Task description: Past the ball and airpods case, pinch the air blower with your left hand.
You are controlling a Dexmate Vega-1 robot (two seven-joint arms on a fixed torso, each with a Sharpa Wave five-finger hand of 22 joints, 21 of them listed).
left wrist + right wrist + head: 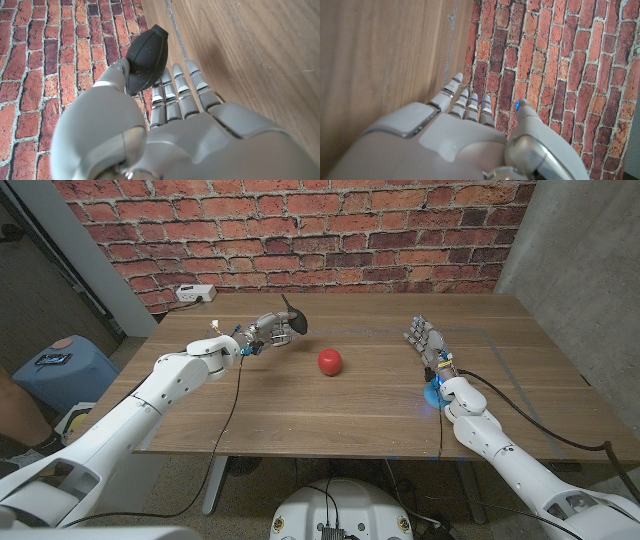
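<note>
My left hand (pixel 271 330) holds the black air blower (pixel 295 319) at the far left part of the wooden table (pixel 300 395), lifted a little above the surface. In the left wrist view the blower's dark rubber bulb (pixel 145 57) sits pinched between the thumb and the fingers (pixel 177 95). A red ball (pixel 330 361) lies near the table's middle, to the right of that hand. My right hand (pixel 423 340) stands at the right side with fingers apart and nothing in it; its fingers (pixel 467 105) point toward the brick wall.
A brick wall (pixel 300 230) runs behind the table. A white power strip (pixel 194 293) lies at the back left corner. A blue stool (pixel 60 365) stands left of the table, and a person's leg (pixel 20 415) shows at the left edge.
</note>
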